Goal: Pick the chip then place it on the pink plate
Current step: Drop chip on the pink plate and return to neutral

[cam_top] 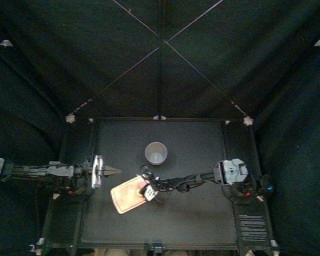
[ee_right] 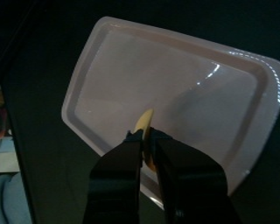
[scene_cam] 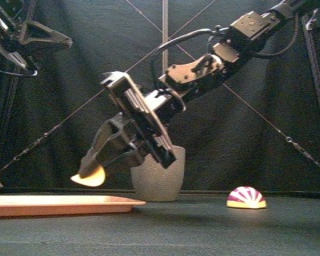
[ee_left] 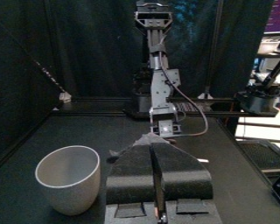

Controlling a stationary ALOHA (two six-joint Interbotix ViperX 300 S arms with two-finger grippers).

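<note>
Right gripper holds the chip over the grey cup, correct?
Not quite. The right gripper holds the chip over the pink plate, not the grey cup, which stands farther back. The right wrist view shows it.

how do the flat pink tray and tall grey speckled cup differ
The flat pink tray lies low; the tall grey speckled cup stands upright. The tray is nearer the front, under the yellow chip in the right gripper; the cup is behind. Both sit on the table.

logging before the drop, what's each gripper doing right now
left gripper: closed, holding nothing
right gripper: closed on the chip, above the pink plate
</note>
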